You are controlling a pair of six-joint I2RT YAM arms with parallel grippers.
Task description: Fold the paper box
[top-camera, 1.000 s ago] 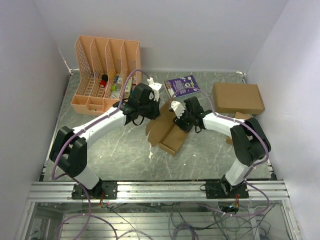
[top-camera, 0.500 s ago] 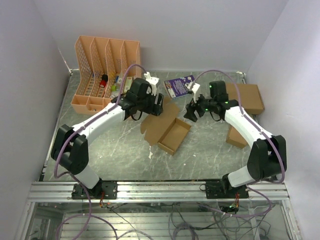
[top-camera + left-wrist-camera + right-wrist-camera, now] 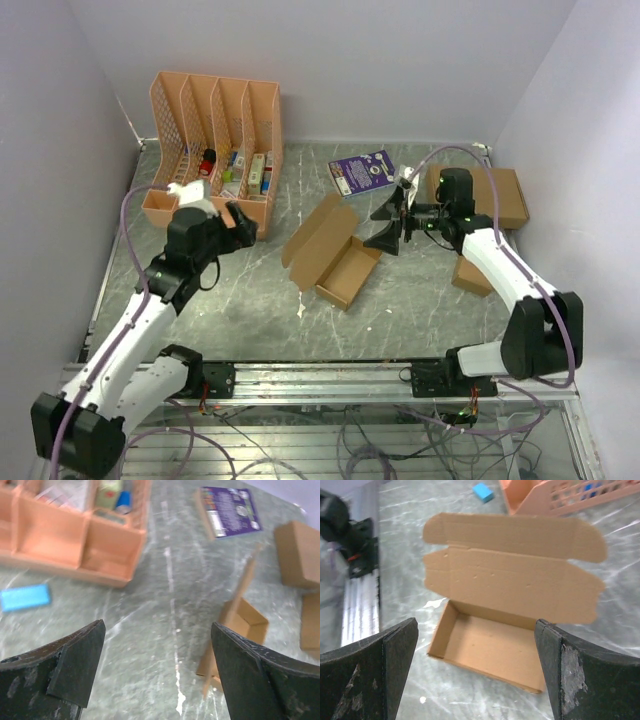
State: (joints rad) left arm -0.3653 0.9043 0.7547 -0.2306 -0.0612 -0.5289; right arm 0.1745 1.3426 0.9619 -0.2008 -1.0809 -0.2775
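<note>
Brown cardboard forms the paper box (image 3: pixel 338 258), a small oblong carton at the centre of the grey marbled table (image 3: pixel 240 310). Its tray section has all four walls raised. The lid panel, with rounded side tabs, stands roughly upright along the long side of the tray that faces the left arm.

Change of state: one second ago both grippers were at the carton, the left one closed at the lid panel and the right one partly closed at the tray. The left gripper (image 3: pixel 238 222) has now withdrawn to just beside the peach plastic file organiser (image 3: pixel 215 150). The right gripper (image 3: pixel 388 228) has backed off toward the large flat brown cardboard box (image 3: pixel 476 195). Both are clear of the paper box. The jaws of each stand wide apart and hold nothing.

Consequence for the task: the paper box rests in about the same place and keeps its shape unsupported, so the tray-forming step appears complete. The lid is not yet closed. The remaining step is probably to fold the lid over the tray and tuck in its tabs.
</note>
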